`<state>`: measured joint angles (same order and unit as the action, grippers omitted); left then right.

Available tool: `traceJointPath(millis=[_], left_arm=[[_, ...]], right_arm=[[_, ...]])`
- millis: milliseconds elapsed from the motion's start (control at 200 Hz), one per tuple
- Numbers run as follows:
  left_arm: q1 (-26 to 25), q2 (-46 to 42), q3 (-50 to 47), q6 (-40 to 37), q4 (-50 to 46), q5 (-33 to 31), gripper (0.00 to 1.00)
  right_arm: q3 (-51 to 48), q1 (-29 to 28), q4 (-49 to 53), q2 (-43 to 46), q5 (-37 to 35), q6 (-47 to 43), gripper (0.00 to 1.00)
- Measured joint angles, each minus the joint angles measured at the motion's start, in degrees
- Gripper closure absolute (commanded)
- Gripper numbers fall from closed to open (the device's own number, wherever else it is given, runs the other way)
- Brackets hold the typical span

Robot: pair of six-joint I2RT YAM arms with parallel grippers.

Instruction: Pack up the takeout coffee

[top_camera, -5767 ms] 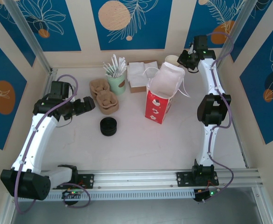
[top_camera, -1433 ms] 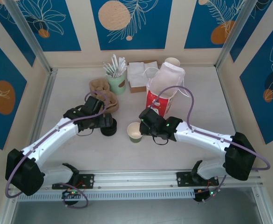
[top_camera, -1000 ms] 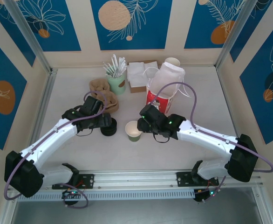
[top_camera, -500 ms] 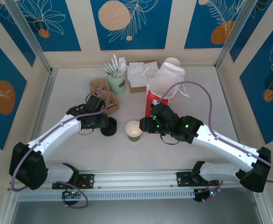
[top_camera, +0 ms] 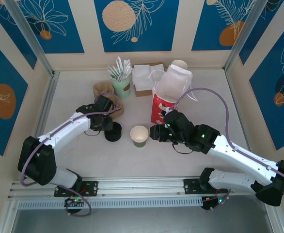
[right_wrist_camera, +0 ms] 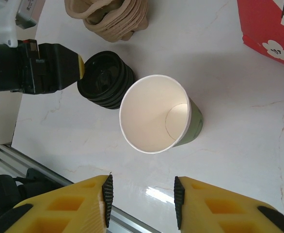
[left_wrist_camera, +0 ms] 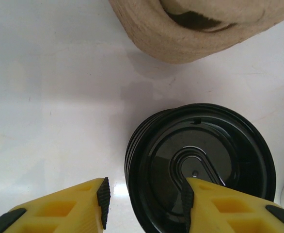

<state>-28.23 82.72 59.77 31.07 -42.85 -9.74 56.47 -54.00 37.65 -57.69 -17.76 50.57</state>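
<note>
Left gripper (left_wrist_camera: 146, 201) has narrowed, its fingers straddling the rim of the top black lid (left_wrist_camera: 200, 165), outer pad still clear; its arm reaches low over the stack. The lidless olive-green cup (right_wrist_camera: 154, 114) stands upright just right of the lids. Right gripper (right_wrist_camera: 141, 196), fingers moderately apart and empty, has drawn back: capping likely comes next

You have the cup (top_camera: 139, 136) standing on the tabletop (top_camera: 69, 92) near its middle, with the stack of lids (top_camera: 114, 133) just to its left. The paper bag (top_camera: 165, 109) stands behind it to the right. Behind the lids lie the pulp carriers (top_camera: 104, 92). The cup of sticks (top_camera: 121, 83) and the napkins (top_camera: 143, 77) sit further back.
</note>
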Motion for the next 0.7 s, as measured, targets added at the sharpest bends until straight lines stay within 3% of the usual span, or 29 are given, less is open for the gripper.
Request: traceJointPath(millis=[215, 700], left_arm=[[0.00, 2.45, 0.52, -0.22, -0.07, -0.42, 0.57], [0.00, 5.22, 0.79, -1.81, 0.02, -0.44, 0.72]], right_arm=[[-0.50, 0.42, 0.61, 0.17, 0.22, 0.00, 0.60], [-1.53, 1.77, 0.96, 0.26, 1.55, 0.00, 0.60]])
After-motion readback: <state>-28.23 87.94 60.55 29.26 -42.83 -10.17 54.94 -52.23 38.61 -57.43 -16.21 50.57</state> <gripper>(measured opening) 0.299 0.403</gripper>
